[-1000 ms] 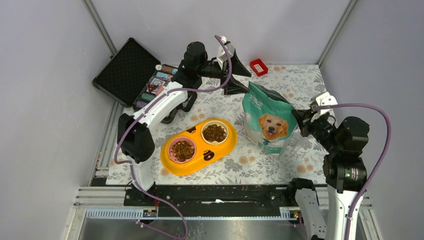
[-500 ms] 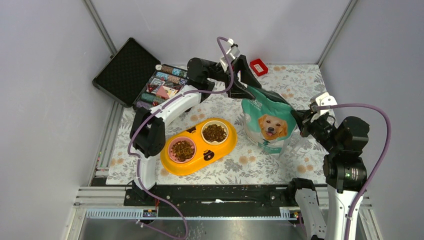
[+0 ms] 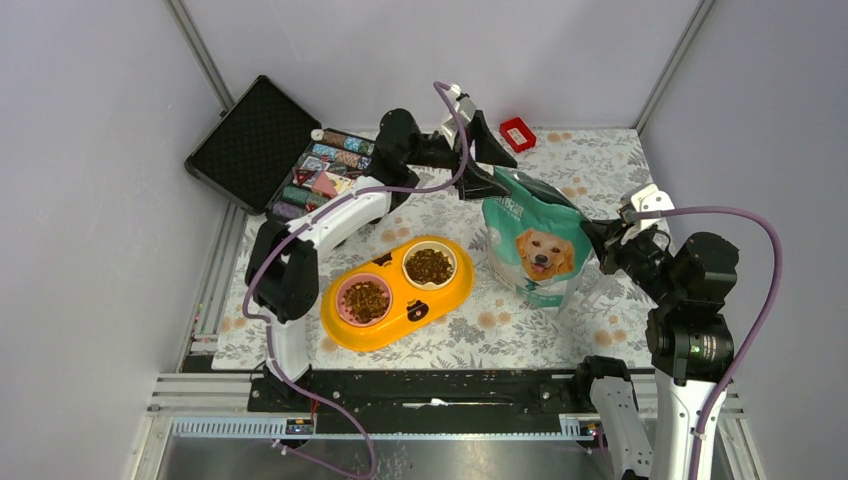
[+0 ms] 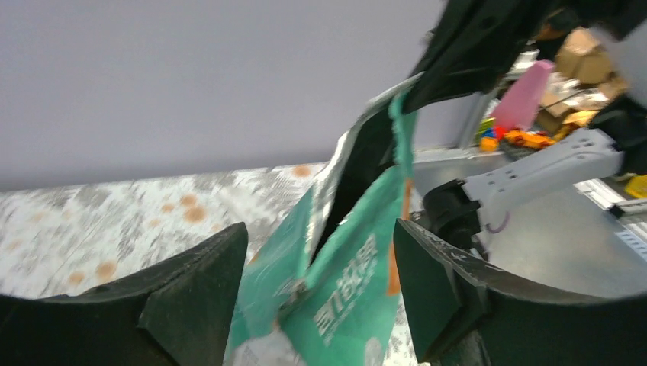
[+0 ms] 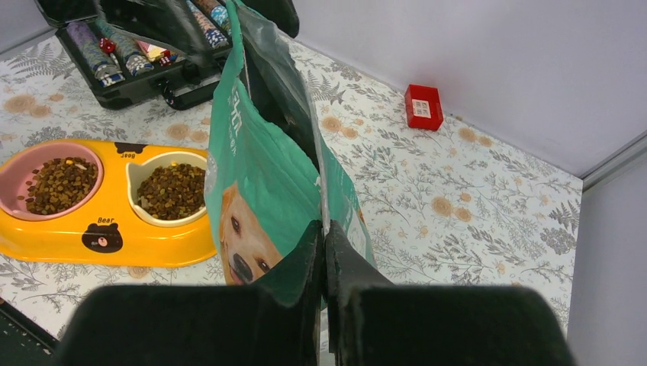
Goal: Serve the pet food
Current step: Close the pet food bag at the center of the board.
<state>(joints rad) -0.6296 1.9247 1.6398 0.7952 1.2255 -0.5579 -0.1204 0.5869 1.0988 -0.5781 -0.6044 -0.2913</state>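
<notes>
1. Top view: I see the teal-and-white stand-up pouch (image 3: 535, 245) upright at 3 o'clock of the yellow plastic double-bowl feeder (image 3: 455, 292). Dark-brown kibble pellets (image 3: 429, 265) lie in both bowls. My left gripper (image 3: 503, 168) sits at the pouch's top, at 11 o'clock, and my right gripper (image 3: 603, 240) meets its edge at 3 o'clock.
2. Left wrist view: the left gripper (image 4: 319, 229) is released, its fingers spread wide with the pouch's (image 4: 351, 290) gaping top between them.
3. Right wrist view: the right gripper (image 5: 324, 236) is clenched on the pouch's (image 5: 259, 175) side seam. The kibble (image 5: 172, 191) lies at 9 o'clock of the pouch.
</notes>
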